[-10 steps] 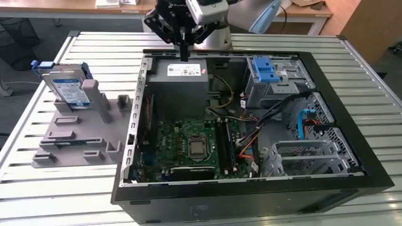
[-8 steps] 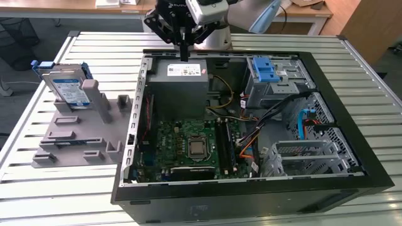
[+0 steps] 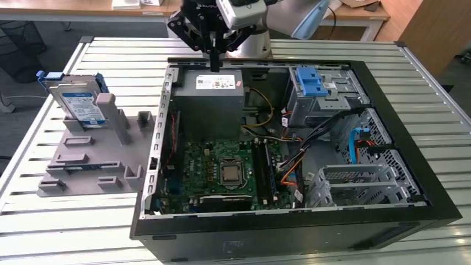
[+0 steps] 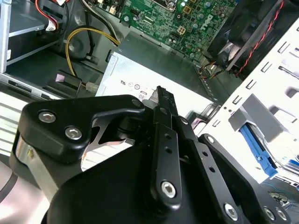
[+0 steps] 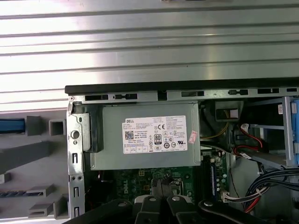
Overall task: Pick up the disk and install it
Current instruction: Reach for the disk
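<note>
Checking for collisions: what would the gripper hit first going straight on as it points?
Probably the grey metal box, near its white sticker; the gripper points down at it, though depth is unclear.

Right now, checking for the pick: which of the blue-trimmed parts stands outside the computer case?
The disk, upright in the grey holder at the exterior view's left; the blue latch sits inside the case.

Exterior view overlooks the case [image 3: 294, 232]; both wrist views closely face its power supply [image 5: 145, 135] [image 4: 154, 65].
</note>
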Available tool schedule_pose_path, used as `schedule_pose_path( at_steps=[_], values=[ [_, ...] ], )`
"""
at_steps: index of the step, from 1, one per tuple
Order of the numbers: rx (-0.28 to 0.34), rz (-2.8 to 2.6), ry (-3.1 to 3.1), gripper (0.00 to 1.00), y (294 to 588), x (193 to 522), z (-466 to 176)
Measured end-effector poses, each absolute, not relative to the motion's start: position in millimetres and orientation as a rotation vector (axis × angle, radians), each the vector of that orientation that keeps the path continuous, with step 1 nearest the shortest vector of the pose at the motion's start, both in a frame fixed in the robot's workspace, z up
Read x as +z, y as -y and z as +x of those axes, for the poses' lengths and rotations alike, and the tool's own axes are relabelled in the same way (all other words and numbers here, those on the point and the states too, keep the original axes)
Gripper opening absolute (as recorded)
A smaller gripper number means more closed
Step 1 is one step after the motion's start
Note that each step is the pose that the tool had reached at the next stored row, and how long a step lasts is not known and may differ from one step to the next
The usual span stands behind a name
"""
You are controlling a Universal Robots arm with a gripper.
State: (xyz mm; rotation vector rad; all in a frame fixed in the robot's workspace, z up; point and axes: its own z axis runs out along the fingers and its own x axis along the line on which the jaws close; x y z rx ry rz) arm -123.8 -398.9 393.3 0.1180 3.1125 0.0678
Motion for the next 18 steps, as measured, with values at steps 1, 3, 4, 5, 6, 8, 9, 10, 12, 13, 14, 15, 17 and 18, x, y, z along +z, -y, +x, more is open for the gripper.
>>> schedule_pose_path(
  at_steps=[1,3,4,5,6,8,9,10,12,13,14,15,17,18],
  values=[
    [0.068,0.118,-3.112,0.11,399,393,-124],
    [0.068,0.118,-3.112,0.11,399,393,-128],
    [0.068,0.118,-3.112,0.11,399,393,-133],
    [0.068,0.118,-3.112,0.11,399,393,-133],
    [0.068,0.118,-3.112,0.11,399,393,-133],
    [0.068,0.118,-3.112,0.11,399,393,-133],
    [0.068,0.118,-3.112,0.11,399,393,-134],
    [0.068,0.118,-3.112,0.11,399,393,-134],
    [0.068,0.118,-3.112,0.11,399,393,-134],
    [0.068,0.118,-3.112,0.11,399,393,-135],
    [0.068,0.118,-3.112,0.11,399,393,-135],
    [0.068,0.118,-3.112,0.11,399,393,-135],
    [0.068,0.118,-3.112,0.11,399,393,-136],
    [0.068,0.118,-3.113,0.11,399,393,-136]
  ],
)
